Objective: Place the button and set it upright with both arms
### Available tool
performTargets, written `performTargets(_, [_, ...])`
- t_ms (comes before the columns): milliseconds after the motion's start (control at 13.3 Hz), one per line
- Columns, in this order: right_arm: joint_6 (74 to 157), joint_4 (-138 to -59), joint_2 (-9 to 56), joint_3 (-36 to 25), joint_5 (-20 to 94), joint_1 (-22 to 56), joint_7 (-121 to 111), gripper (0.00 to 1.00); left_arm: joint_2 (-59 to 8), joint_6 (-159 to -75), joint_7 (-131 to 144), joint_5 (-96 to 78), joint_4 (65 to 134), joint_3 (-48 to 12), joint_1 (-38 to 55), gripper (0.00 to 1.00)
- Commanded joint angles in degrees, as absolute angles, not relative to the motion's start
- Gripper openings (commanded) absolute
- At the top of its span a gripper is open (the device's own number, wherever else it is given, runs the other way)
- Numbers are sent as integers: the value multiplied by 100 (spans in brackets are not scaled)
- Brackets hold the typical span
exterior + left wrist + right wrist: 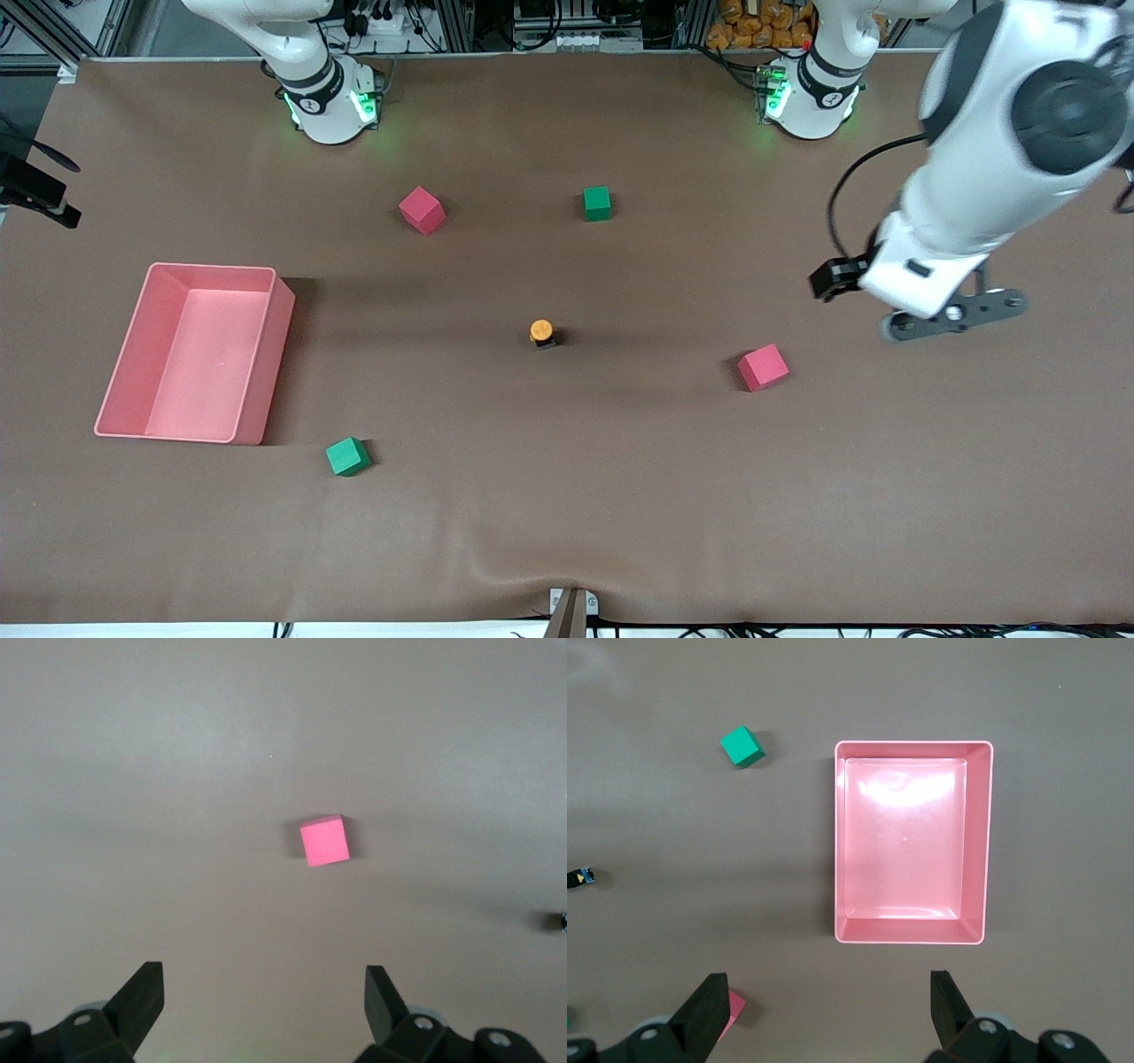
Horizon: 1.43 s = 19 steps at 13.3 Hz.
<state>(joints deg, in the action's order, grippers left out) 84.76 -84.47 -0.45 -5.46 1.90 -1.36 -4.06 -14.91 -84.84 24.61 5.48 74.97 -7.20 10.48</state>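
- Brown cloth covers the table (620, 496); your button (542, 333) stands near its middle, orange cap up on the black body, apart from every cube.
- Your left gripper (264, 1005) hangs over the left arm's end of the table, fingers spread wide and empty, with a red cube (763, 367) lying between it and the button.
- Your right gripper (829, 1010) is also spread and empty, above the pink bin (257, 372) at the right arm's end; the front camera shows part of it at the left edge.
- Judgement: the button looks already upright, its axis vertical. The left gripper appears nearer; any approach from there must clear the red cube.
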Motion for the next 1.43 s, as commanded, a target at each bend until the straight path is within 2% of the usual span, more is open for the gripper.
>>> performTargets(0, [8490, -8429, -44, -501, 158, -193, -404, 100, -994, -8420, 1376, 404, 7787, -730, 599, 100])
performTargets(226, [8490, -8429, -44, -492, 158, -193, -404, 100, -765, -8420, 258, 239, 7866, -248, 554, 100])
performTargets(451, [8490, -8429, -44, -501, 158, -202, -404, 100, -405, -8429, -9, -88, 8269, 210, 650, 100])
performTargets(827, [8490, -8429, -44, -501, 158, -185, -404, 100, 202, -9043, -308, -97, 9104, 308, 677, 100])
performTargets(1353, [8499, -8429, -44, -501, 158, -185, -404, 100, 589, -9044, -290, -61, 9439, 255, 668, 100])
